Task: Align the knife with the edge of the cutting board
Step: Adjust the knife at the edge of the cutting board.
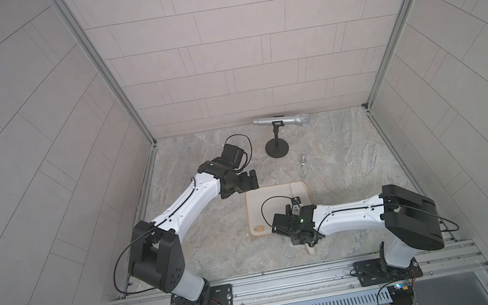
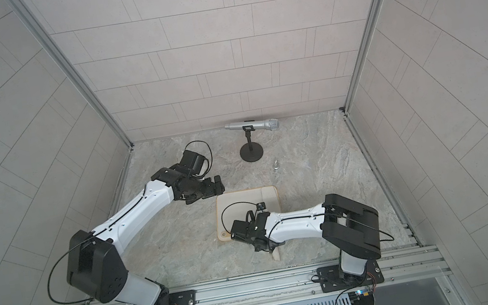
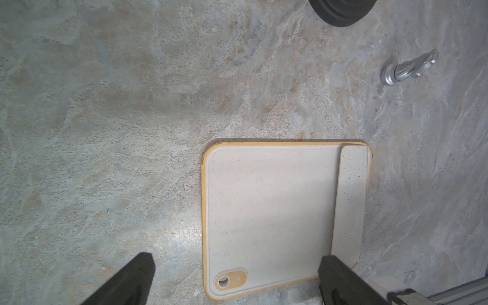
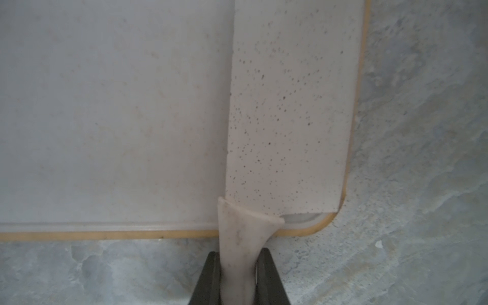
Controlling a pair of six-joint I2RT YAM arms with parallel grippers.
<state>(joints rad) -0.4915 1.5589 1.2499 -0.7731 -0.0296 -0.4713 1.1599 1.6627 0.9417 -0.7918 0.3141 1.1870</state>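
Cream cutting board (image 3: 264, 211), one; knife (image 3: 351, 200), one, pinched by right fingers (image 4: 208, 280); left fingers (image 3: 126, 282) wide, seemingly above table (image 3: 105, 132).

The left arm (image 1: 184, 205) rises from its base at the near left, bends at the elbow, and sends its white forearm toward the far middle of the scene. At its end the left hand (image 1: 250, 181) hangs above the surface (image 1: 336, 158), its two dark fingers (image 3: 132, 280) spread wide with nothing between them. The right arm (image 1: 345, 214) rises from the near right base, folds at the elbow and runs leftward, almost level. Its wrist bends downward, and the right hand (image 4: 239, 257) sits close to the surface, both fingers (image 4: 211, 280) pressed against the sides of the knife (image 4: 287, 105) handle.
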